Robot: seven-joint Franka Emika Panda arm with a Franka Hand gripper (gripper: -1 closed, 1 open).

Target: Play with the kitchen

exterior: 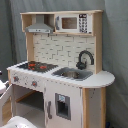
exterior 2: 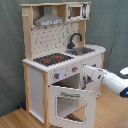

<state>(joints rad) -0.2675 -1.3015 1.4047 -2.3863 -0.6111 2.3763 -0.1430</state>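
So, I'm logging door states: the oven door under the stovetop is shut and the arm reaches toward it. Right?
Not quite. The oven door under the stovetop hangs open, tipped outward, as the second exterior view shows. The rest stands: the arm does reach toward it from the second exterior view's right.

A staged test space: the toy kitchen stands on a wooden floor before a grey curtain.

arm: white, rounded, tube-like links
joint: a darker grey band between the links
marking: small blue spot near the second exterior view's right edge
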